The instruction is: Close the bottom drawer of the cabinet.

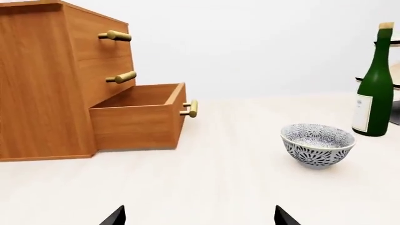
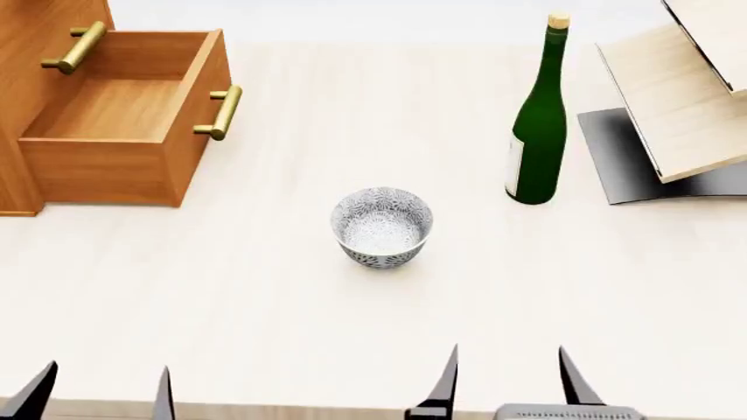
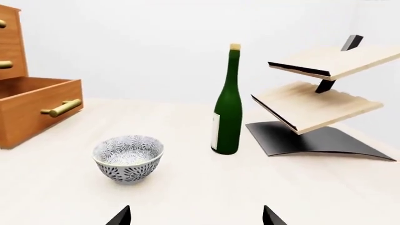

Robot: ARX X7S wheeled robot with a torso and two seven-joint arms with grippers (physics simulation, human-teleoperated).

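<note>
Standing pulled out of the tall orange-brown wood-grain cabinet (image 1: pixel 44 79) at the table's far left, the orange-brown wooden bottom drawer (image 2: pixel 122 118) gapes; left gripper (image 2: pixel 100 395) and right gripper (image 2: pixel 508 385) hover spread and empty, well apart from it.

no writing, brand, number or sign can be read anywhere in these views. the only label is a plain white one low on the green wine bottle (image 2: pixel 538 122), which stands ahead of the right gripper (image 2: pixel 506 378) and a little to its right, and nothing legible shows on it.
</note>
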